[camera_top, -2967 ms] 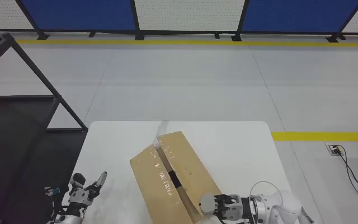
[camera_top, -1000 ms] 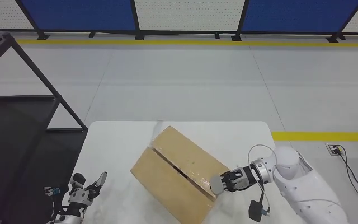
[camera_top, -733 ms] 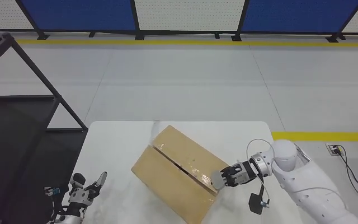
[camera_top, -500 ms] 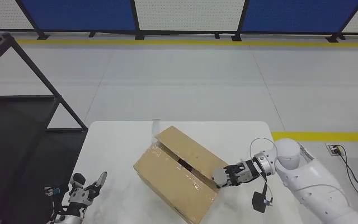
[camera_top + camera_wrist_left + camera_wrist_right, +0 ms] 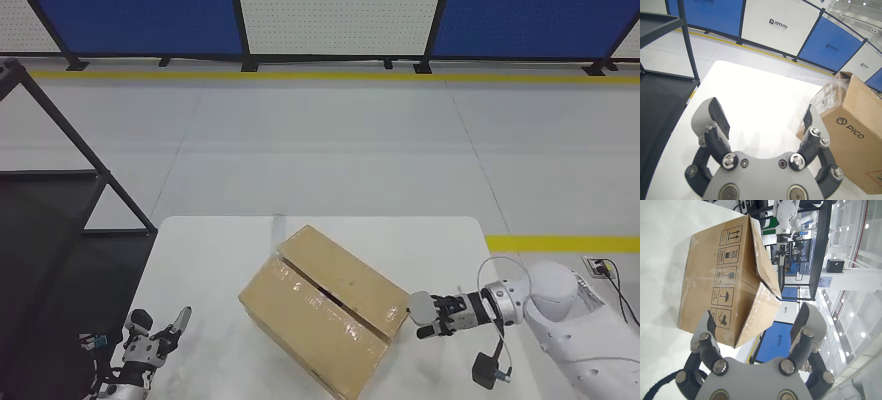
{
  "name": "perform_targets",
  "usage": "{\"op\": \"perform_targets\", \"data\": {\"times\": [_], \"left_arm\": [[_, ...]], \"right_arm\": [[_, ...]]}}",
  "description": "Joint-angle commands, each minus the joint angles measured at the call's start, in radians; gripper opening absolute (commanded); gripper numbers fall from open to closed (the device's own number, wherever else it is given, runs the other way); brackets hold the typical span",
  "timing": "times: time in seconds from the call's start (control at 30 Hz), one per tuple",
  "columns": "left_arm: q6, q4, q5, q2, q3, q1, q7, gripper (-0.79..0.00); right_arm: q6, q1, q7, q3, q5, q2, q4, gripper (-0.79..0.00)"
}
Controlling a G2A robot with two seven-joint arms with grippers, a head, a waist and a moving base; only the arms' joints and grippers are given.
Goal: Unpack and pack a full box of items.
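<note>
Your cardboard box [image 5: 325,305] sits skewed in the middle of the white table [image 5: 210,250], flaps down (the seam gapes a little at the end facing the right arm). Your right gripper [image 5: 420,315] is just beside the box's right corner, fingers spread, holding nothing. Your left gripper [image 5: 762,106], fingers likewise apart and empty, hovers over the table's near left corner, well apart from the box.

Brown taped cardboard box [image 5: 325,307], flaps shut, askew on the table
</note>
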State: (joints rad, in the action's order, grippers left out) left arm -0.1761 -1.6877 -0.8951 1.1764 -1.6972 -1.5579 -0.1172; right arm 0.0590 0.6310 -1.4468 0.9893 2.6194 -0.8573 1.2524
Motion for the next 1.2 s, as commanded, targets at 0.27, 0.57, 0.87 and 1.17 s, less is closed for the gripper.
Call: {"op": "perform_targets", "data": {"times": [0.27,0.57,0.87,1.17], "left_arm": [[-0.111,0.147,-0.097,-0.011,-0.011,0.154,-0.04,0.0],[-0.285,0.303,-0.257,-0.021,0.077,0.334,-0.036,0.0],[-0.285,0.303,-0.257,-0.021,0.077,0.334,-0.036,0.0],[-0.352,0.264,-0.316,-0.027,0.092,0.336,-0.06,0.0]], "right_arm": [[-0.011,0.265,0.173,0.292,-0.073,0.084,0.249,0.0],[-0.033,0.412,0.276,0.429,-0.162,0.104,0.339,0.0],[-0.033,0.412,0.276,0.429,-0.162,0.104,0.339,0.0],[-0.038,0.426,0.306,0.428,-0.163,0.104,0.36,0.0]]}}
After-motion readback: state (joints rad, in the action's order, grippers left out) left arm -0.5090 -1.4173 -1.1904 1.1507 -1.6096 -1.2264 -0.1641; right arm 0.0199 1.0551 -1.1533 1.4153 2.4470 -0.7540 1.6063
